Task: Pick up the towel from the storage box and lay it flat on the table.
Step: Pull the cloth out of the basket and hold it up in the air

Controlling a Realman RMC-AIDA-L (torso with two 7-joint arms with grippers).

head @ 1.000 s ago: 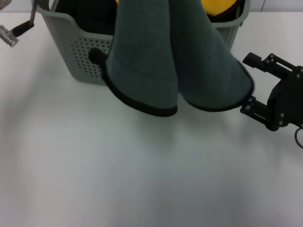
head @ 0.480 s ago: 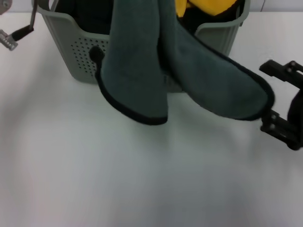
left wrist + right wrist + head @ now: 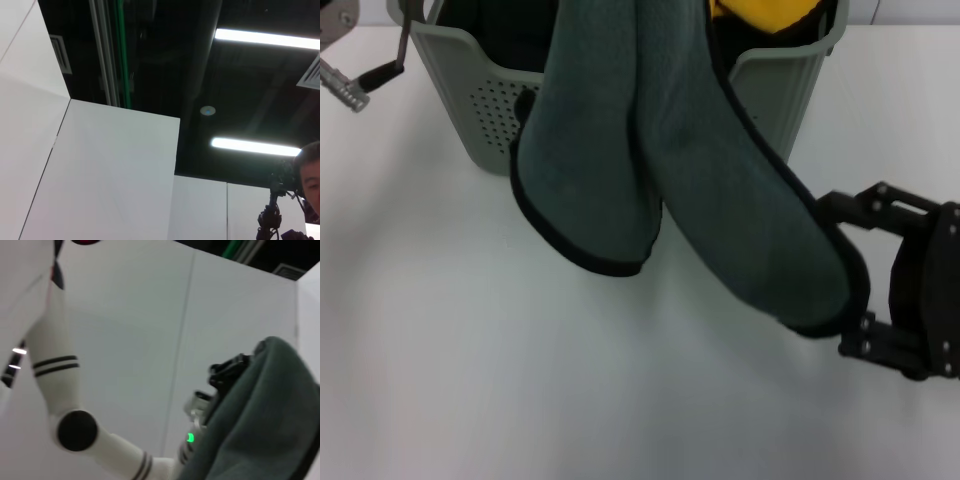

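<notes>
- Towel (image 3: 720, 200): hangs in two long folds in front of the storage box (image 3: 470, 100), its upper part running out of the head view at the top. One fold drops straight down over the box's front wall; the other slants out toward the right gripper (image 3: 855, 275).
- Right gripper: sits low at the right over the table (image 3: 470, 380), with the slanted fold's rounded lower end lying between its two black fingers (image 3: 865, 205). The fingers stand spread apart, one above the fold's edge and one below it; whether either touches the cloth cannot be told.
- Left gripper (image 3: 345, 85): only a metal tip and dark cable show at the upper left corner, beside the box. Its fingers are nearly closed.
- Towel material: soft, dark grey-green, napped cloth with black trim along the curved edges. In the right wrist view the towel (image 3: 260, 425) fills the lower corner as a thick draped mass.
- Storage box: sage green plastic, tapered walls, a patch of dotted perforations on the front. A yellow cloth (image 3: 760, 12) shows inside at the rim.
- Table: plain, smooth and white.
- Hidden: the towel covers most of the box's front wall and interior.
</notes>
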